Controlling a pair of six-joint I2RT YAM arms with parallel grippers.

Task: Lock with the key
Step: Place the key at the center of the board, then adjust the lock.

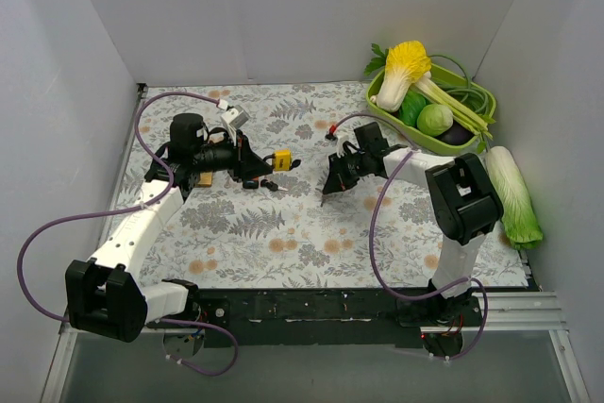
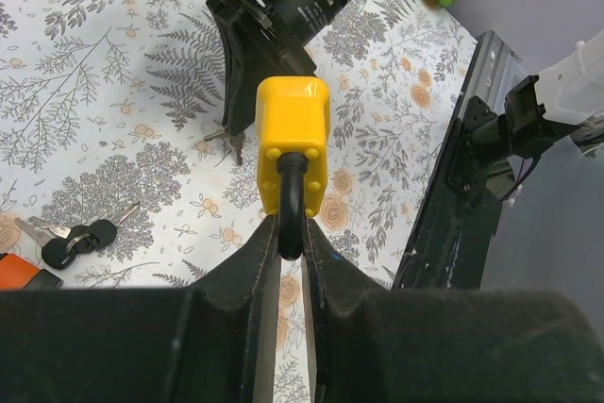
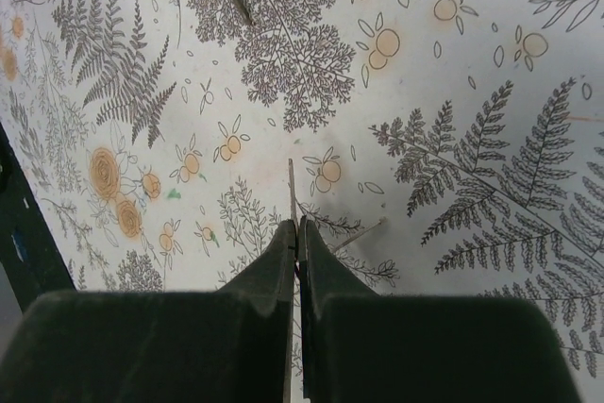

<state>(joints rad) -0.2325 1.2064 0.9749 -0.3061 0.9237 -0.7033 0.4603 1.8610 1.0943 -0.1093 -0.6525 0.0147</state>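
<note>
Left gripper (image 2: 291, 233), reaching forward, pinches padlock (image 2: 293, 139) (by its shackle); right gripper (image 3: 297, 228), tilted down, clamps key (image 3: 292, 191).

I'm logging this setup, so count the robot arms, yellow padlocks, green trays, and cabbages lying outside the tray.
robot arms: 2 (left arm, right arm)
yellow padlock: 1
green tray: 1
cabbage outside the tray: 1
total: 5
</note>
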